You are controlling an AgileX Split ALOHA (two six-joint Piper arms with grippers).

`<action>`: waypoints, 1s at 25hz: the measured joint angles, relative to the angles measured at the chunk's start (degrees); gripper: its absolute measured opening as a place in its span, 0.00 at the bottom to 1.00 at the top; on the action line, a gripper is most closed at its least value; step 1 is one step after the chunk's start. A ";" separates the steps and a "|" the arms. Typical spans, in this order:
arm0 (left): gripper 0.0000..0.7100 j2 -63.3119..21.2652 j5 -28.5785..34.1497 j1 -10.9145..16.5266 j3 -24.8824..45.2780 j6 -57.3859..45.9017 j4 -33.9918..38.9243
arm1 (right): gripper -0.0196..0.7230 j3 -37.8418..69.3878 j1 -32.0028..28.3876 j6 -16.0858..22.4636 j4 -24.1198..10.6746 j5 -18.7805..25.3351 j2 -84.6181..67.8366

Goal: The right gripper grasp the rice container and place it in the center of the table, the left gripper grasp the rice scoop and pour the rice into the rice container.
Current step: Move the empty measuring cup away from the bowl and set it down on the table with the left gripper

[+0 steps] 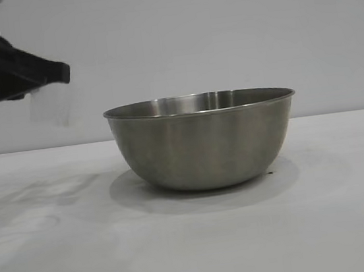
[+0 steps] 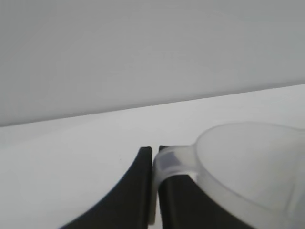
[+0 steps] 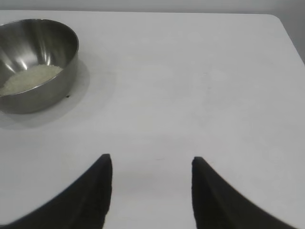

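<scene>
On the white bench stands the rice container, rice inside. Up beside it, the left pincer is clamped on the rice scoop handle. Well apart, the right pincer hangs spread, holding nothing.

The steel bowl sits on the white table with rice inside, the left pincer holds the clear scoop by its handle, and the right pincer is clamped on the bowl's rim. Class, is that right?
One point is wrong: the right pincer is open over bare table, apart from the steel bowl, as the right wrist view shows. The rice is inside, and the left pincer does hold the scoop by its handle.
</scene>
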 joint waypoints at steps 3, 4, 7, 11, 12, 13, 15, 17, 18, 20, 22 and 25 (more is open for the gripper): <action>0.00 1.94 0.00 0.00 0.00 -1.78 -0.09 | 0.54 0.00 0.00 0.00 0.00 0.00 0.00; 0.00 2.55 0.00 0.00 0.00 -2.13 -0.09 | 0.54 0.00 0.00 0.00 0.00 0.00 0.00; 0.00 4.19 0.00 0.00 0.00 -3.56 -0.09 | 0.54 0.00 0.00 0.00 0.00 0.00 0.00; 0.00 6.18 0.00 0.00 0.00 -4.95 -0.09 | 0.54 0.00 0.00 0.00 0.00 0.00 0.00; 0.00 6.43 0.00 0.00 0.00 -5.09 -0.09 | 0.54 0.00 0.00 0.00 0.00 0.00 0.00; 0.00 6.70 0.00 0.00 0.00 -5.44 -0.09 | 0.54 0.00 0.00 0.00 0.00 0.00 0.00; 0.00 7.26 0.00 0.00 0.00 -6.50 -0.09 | 0.54 0.00 0.00 0.00 0.00 0.00 0.00; 0.00 7.64 0.00 0.00 0.00 -7.21 -0.09 | 0.54 0.00 0.00 0.00 0.00 0.00 0.00; 0.00 7.88 -0.10 0.00 0.00 -7.70 -0.09 | 0.54 0.00 0.00 0.00 0.00 0.00 0.00; 0.00 7.99 0.00 0.00 0.00 -8.06 -0.09 | 0.54 0.00 0.00 0.00 0.00 0.00 0.00; 0.00 7.99 0.00 0.00 0.00 -8.06 0.01 | 0.54 0.00 0.00 0.00 0.00 0.00 0.00; 0.00 8.13 -0.10 0.00 0.00 -9.22 0.12 | 0.54 0.00 0.00 0.00 0.00 0.00 0.00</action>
